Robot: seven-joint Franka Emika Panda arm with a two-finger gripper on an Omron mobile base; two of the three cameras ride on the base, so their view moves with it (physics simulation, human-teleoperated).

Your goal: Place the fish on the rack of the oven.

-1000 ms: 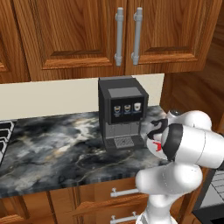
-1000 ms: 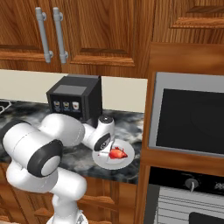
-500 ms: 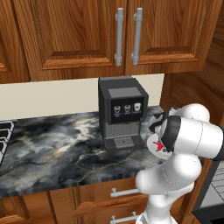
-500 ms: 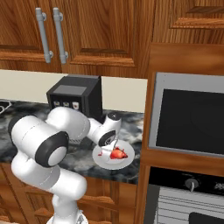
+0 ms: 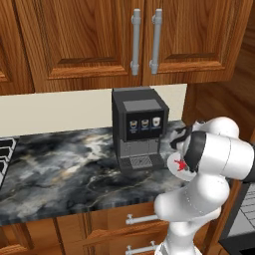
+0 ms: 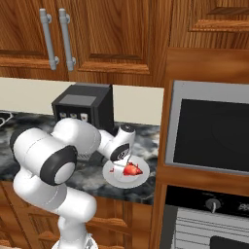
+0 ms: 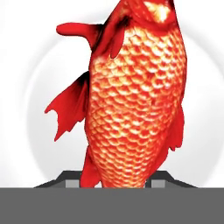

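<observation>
Fish (image 6: 130, 169) on white plate (image 6: 138, 180), near right edge of marbled tabletop (image 5: 64, 169), just right of coffee machine (image 5: 139, 129). Claw (image 6: 118, 168) low over fish; finger tips hidden, so cannot tell whether released or clenched. Not lifted yet. Left to do: grasp, lift, carry right to oven (image 6: 206, 219), set on rack.

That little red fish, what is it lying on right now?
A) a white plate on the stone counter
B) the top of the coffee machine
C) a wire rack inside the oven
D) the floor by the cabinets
A: the fish lies on the white plate, which sits on the dark marbled counter just right of the black coffee machine; the hand view also shows white plate all around it.
</observation>
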